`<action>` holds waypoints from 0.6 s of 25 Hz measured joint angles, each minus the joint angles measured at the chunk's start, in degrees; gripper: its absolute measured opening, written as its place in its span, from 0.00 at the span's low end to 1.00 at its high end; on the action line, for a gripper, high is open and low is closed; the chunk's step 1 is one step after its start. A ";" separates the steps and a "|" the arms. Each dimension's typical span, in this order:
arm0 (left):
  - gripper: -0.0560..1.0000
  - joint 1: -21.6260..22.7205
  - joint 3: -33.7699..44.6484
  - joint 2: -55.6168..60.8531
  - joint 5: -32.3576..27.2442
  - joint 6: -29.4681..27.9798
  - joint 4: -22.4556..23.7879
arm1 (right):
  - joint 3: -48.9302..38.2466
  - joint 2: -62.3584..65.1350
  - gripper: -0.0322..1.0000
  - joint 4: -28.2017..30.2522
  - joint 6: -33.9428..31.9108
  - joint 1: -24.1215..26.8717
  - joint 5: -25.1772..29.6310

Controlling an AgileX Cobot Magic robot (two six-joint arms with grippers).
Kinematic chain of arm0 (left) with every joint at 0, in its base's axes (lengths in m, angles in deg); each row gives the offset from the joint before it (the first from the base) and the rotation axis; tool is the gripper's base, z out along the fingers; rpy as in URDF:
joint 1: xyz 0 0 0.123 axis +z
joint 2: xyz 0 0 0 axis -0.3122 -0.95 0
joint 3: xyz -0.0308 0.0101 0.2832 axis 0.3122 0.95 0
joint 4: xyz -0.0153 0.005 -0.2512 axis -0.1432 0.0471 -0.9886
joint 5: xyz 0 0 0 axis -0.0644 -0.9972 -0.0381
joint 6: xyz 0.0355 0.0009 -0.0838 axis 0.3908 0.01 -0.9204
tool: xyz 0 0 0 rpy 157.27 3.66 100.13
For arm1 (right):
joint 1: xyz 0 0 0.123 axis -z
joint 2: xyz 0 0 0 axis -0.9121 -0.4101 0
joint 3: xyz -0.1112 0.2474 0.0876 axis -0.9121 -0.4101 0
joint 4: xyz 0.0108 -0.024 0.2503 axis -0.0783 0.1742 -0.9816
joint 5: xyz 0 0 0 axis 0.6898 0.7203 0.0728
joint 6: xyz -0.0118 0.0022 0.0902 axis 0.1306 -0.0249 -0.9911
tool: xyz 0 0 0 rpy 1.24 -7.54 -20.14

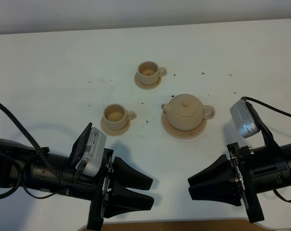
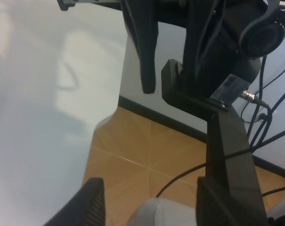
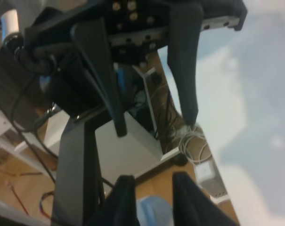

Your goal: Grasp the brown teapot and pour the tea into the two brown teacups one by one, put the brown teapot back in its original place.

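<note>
The left end effector is low at the near edge of the table. Its fingers are spread and hold nothing. Past it, one brown teacup sits on its little saucer. The other teacup sits farther back. Next comes the brown teapot, lid on, sitting on its big saucer. The right end effector has its fingers a little apart and empty.
</note>
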 joint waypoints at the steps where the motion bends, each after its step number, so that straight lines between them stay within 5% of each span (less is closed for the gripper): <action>1: 0.47 0.00 0.00 0.00 0.00 0.00 0.00 | 0.00 0.00 0.25 -0.31 0.00 0.00 0.00; 15: 0.47 0.00 -0.83 0.00 0.76 -2.91 -2.21 | 0.00 0.00 0.25 -2.34 -0.83 0.00 -0.39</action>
